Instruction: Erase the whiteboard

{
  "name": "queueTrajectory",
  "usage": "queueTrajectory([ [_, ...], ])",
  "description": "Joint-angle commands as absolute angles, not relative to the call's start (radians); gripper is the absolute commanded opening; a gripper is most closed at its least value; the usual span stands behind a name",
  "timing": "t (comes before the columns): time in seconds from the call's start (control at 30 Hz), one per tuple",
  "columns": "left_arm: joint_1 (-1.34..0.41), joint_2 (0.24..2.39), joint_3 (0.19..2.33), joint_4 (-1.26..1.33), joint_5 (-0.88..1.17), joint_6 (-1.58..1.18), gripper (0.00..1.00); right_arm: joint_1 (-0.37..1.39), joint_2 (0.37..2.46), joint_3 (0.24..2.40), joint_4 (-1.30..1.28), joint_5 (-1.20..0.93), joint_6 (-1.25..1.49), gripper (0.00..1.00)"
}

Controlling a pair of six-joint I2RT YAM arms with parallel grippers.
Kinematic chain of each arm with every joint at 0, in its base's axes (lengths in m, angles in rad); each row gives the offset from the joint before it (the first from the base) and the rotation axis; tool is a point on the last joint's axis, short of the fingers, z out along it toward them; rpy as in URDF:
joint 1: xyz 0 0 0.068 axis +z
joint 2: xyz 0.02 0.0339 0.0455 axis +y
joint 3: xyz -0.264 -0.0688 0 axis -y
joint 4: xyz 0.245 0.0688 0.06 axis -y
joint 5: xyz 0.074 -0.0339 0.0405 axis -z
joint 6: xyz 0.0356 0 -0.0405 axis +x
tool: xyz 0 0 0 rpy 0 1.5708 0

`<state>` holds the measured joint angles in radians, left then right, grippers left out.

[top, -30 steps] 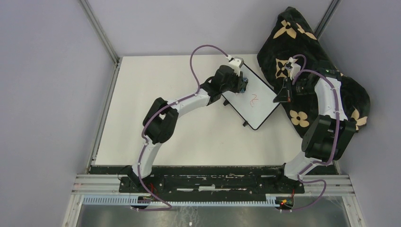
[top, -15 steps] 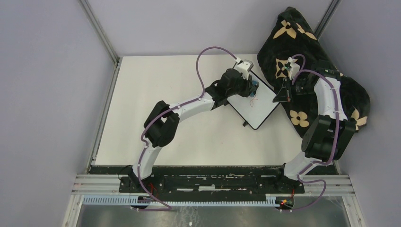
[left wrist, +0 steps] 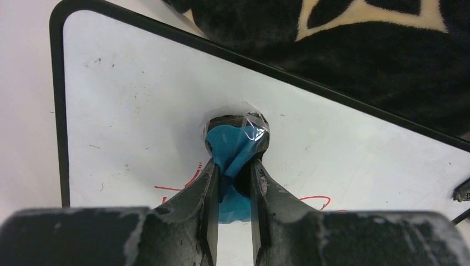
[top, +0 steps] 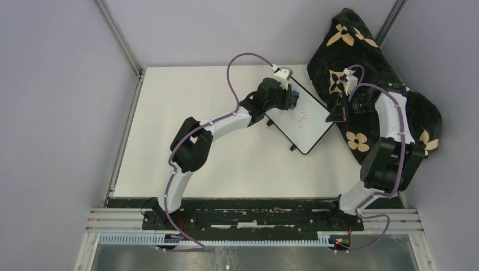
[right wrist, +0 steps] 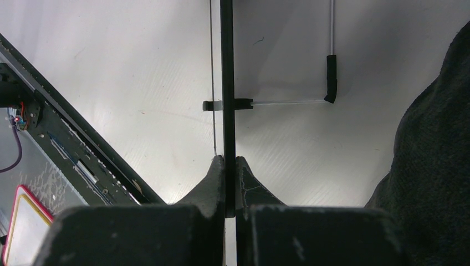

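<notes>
Left gripper [left wrist: 233,166]: clamped on blue eraser [left wrist: 235,138], pressed against whiteboard [top: 308,135]. Right gripper [right wrist: 228,160]: pinching whiteboard's edge. Risk: forceful wiping may twist whiteboard free.

Whiteboard [top: 310,135]: at far right part of surface [top: 186,96], between both end effectors.
Blanket [top: 361,51]: behind and right of whiteboard, touching its far edge.
Left end effector [left wrist: 231,169]: above whiteboard's far-left corner, eraser [left wrist: 235,145] pinched, pressed on board.
Right end effector [right wrist: 227,162]: clamped on whiteboard's right edge, beside blanket.
</notes>
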<state>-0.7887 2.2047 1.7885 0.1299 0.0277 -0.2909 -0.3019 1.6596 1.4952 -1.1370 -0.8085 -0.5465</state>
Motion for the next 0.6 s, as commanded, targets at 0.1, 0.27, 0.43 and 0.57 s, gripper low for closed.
queueTrajectory([
  [0.1,-0.724,2.258,1.790,0.148,0.008,-0.282,0.03,-0.297,1.626,1.501,-1.152,-0.802,-0.573,0.01],
  [0.27,-0.703,2.270,1.784,0.130,-0.013,-0.276,0.03,-0.296,1.633,1.503,-1.151,-0.802,-0.573,0.01],
  [0.43,-0.684,2.269,1.775,0.116,-0.028,-0.278,0.03,-0.296,1.633,1.504,-1.153,-0.802,-0.574,0.01],
  [0.57,-0.675,2.273,1.775,0.115,0.004,-0.288,0.03,-0.296,1.635,1.503,-1.154,-0.805,-0.574,0.01],
])
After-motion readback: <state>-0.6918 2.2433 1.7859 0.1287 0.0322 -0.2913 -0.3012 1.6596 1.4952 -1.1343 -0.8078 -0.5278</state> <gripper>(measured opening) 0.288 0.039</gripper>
